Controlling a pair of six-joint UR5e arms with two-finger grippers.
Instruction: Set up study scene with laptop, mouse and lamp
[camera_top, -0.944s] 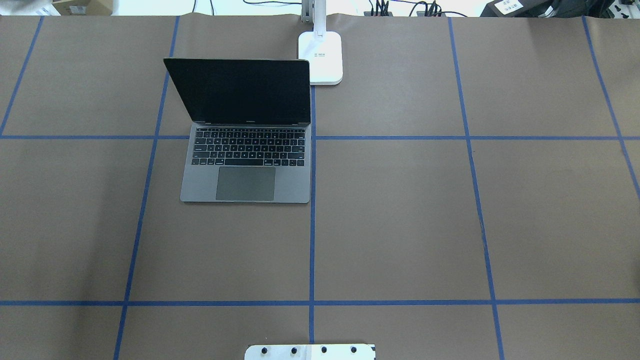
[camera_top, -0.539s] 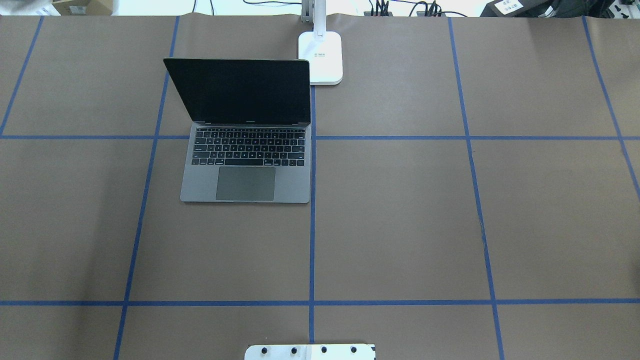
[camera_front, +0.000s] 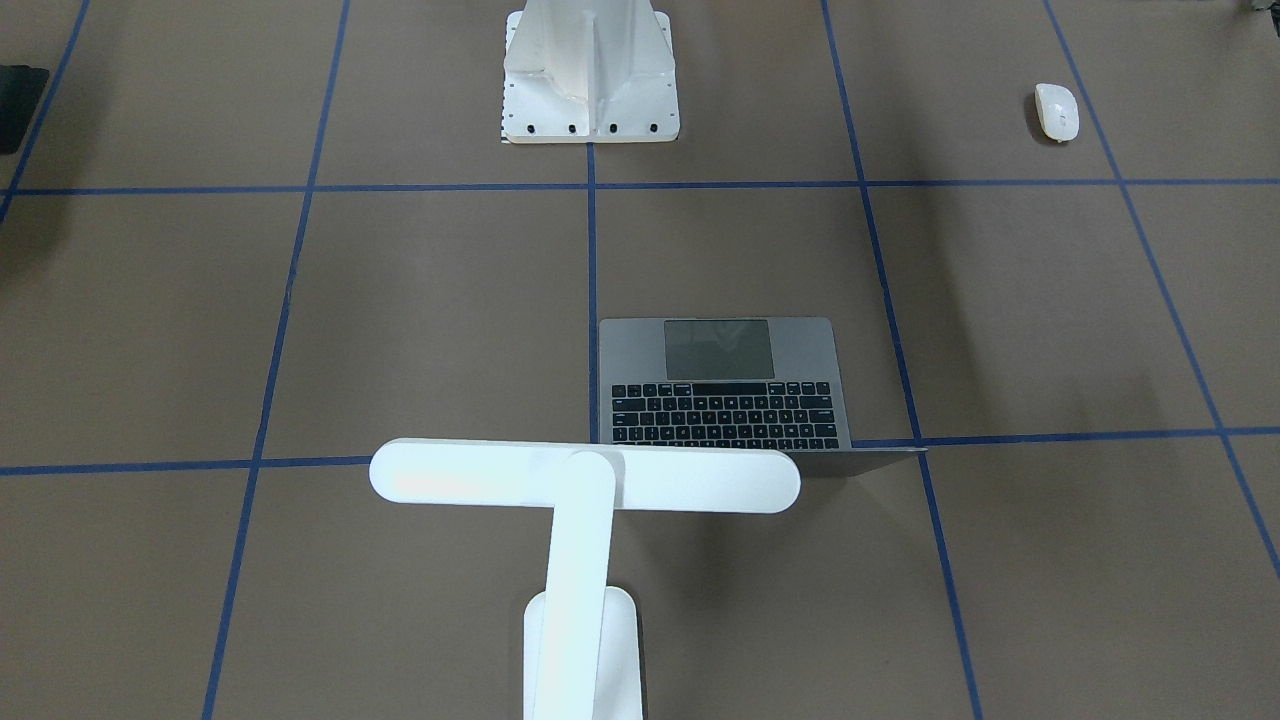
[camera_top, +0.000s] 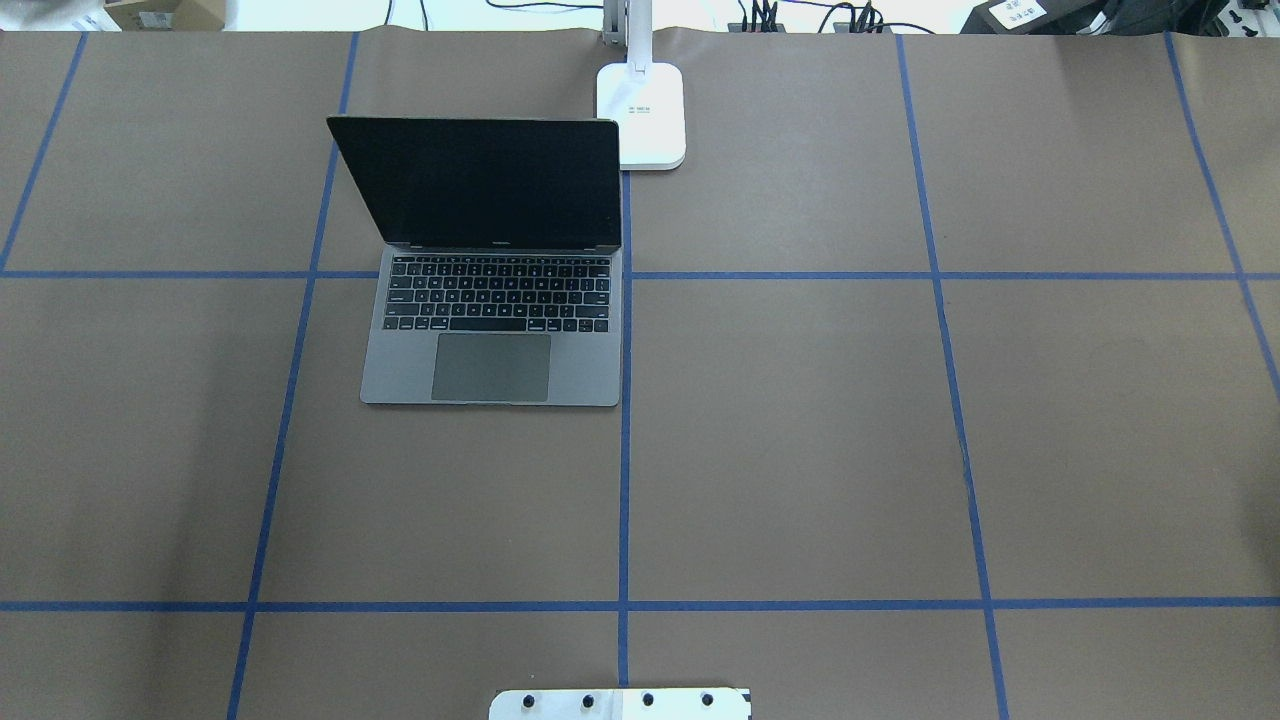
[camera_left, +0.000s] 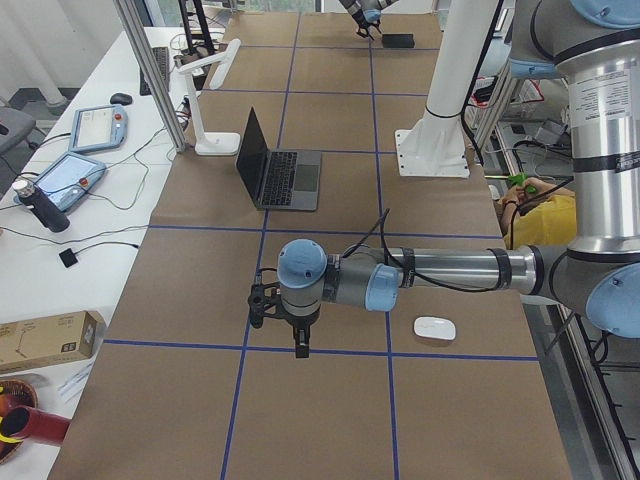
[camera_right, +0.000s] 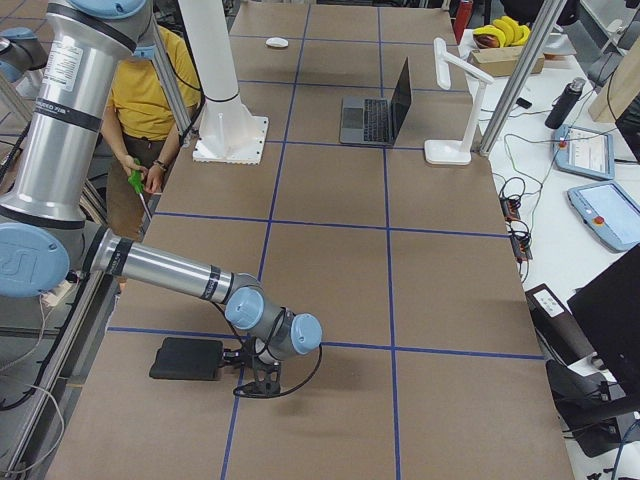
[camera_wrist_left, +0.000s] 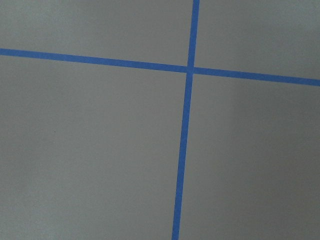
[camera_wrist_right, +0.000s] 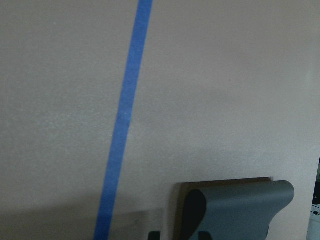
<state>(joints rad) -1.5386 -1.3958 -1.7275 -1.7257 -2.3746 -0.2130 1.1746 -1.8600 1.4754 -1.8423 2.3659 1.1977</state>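
Observation:
The laptop (camera_top: 577, 365) stands open, left of the table's centre line, with its dark screen up. Behind its right corner is the lamp's base (camera_top: 641, 115); the lamp's bar head (camera_front: 585, 478) is above the base, behind the laptop. The white mouse (camera_front: 1057, 110) lies alone on the table's left end, near the robot's side. In the exterior left view my left gripper (camera_left: 300, 345) points down over a tape line, a little way from the mouse (camera_left: 435, 327); I cannot tell its state. In the exterior right view my right gripper (camera_right: 258, 385) hovers beside a black pad (camera_right: 187, 358); its state is unclear too.
The white bolted pedestal (camera_front: 590, 75) stands at the robot's edge. A person in yellow (camera_right: 160, 90) sits behind it. Blue tape lines (camera_top: 624, 480) divide the brown table cover. Tablets and cables (camera_left: 75, 170) lie on the side bench.

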